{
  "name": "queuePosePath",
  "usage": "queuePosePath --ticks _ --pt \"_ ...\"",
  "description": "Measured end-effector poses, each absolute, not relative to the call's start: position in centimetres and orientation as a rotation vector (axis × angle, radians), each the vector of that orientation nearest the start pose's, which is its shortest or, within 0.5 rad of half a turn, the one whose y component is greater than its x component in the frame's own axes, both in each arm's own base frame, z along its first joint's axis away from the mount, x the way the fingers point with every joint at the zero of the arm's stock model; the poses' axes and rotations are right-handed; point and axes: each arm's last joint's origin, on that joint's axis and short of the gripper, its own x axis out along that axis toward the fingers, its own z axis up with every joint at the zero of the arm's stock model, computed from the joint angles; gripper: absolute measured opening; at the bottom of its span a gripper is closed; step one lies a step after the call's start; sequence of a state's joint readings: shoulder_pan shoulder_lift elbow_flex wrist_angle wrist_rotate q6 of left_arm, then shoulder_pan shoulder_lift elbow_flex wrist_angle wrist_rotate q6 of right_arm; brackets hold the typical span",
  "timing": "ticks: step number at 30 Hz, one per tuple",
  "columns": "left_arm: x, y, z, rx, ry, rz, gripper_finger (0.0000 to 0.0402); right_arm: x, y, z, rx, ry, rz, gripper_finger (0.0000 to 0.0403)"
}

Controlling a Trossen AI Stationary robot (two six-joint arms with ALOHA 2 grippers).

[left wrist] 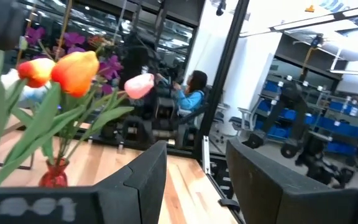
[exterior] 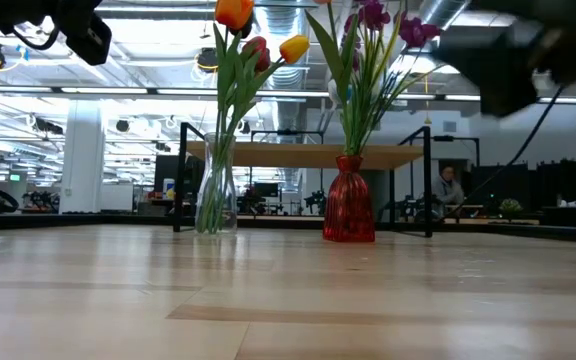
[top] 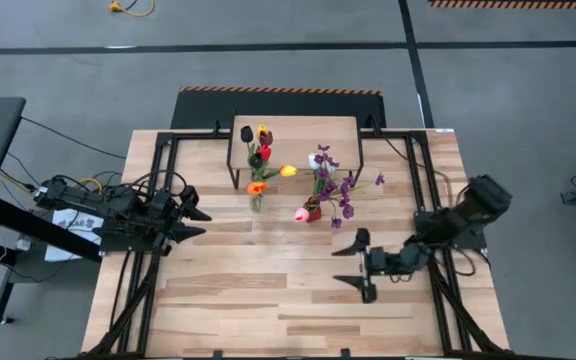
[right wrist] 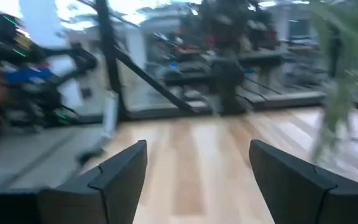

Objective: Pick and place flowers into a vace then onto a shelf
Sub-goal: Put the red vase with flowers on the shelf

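Note:
A clear glass vase (top: 257, 198) (exterior: 215, 195) holds tulips (top: 261, 150) (exterior: 258, 45) with orange, red, yellow and dark heads. A red vase (top: 311, 210) (exterior: 349, 200) holds purple sprigs (top: 336, 185) (exterior: 383, 20) and a pink tulip (left wrist: 138, 86). Both vases stand upright on the table, just in front of the light-wood shelf (top: 293, 132) (exterior: 313, 152). My left gripper (top: 195, 223) (left wrist: 197, 180) is open, left of the clear vase and clear of it. My right gripper (top: 361, 266) (right wrist: 197, 168) is open, on the near right of the red vase.
Black frame rails (top: 158, 200) run along both sides of the butcher-block table (top: 268, 300). Bare wood lies between the vases and the near edge. A seated person (left wrist: 191, 93) shows in the room beyond the table. The shelf stands on thin black legs (exterior: 428, 180).

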State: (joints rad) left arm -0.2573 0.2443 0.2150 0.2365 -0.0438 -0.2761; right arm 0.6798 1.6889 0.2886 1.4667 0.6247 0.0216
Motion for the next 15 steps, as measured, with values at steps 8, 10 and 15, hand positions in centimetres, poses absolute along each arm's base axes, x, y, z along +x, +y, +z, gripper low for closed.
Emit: queuePosePath --ticks 8,10,15 --pt "10.2 -2.5 23.9 -0.304 -0.167 -0.223 0.0155 23.2 13.0 9.7 0.053 0.030 -0.059 0.0276" --pt "10.2 -2.5 23.9 -0.302 -0.163 -0.222 0.0155 24.3 13.1 9.3 0.066 0.021 -0.075 0.0276" --pt "10.2 -2.5 23.9 -0.302 -0.163 -0.222 0.0155 25.6 13.4 9.1 0.074 0.007 -0.090 0.0276"
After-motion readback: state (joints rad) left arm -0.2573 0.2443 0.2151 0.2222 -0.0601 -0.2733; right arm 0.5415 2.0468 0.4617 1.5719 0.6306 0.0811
